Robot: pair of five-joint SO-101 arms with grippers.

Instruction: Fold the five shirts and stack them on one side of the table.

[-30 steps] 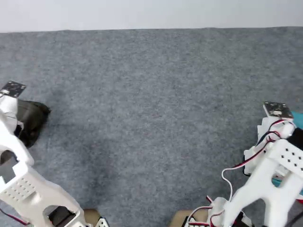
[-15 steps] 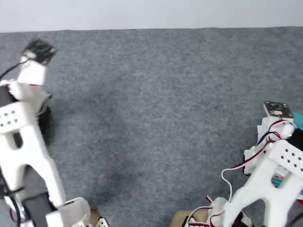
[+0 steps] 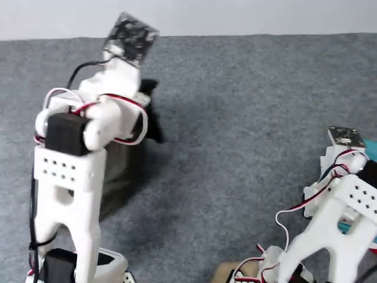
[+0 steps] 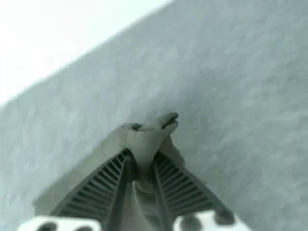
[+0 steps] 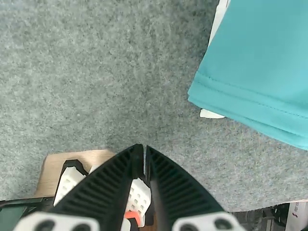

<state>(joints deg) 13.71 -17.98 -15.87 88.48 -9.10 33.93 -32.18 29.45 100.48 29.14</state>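
While the left claw (image 4: pixel 142 158) pinches a dark shirt (image 4: pixel 148 134) tight, the right claw (image 5: pixel 144 150) sits closed — empty.

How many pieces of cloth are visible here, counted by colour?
dark shirt: 1
teal shirt: 1
white cloth under the teal shirt, cannot tell if it is a shirt: 1
Total: 3
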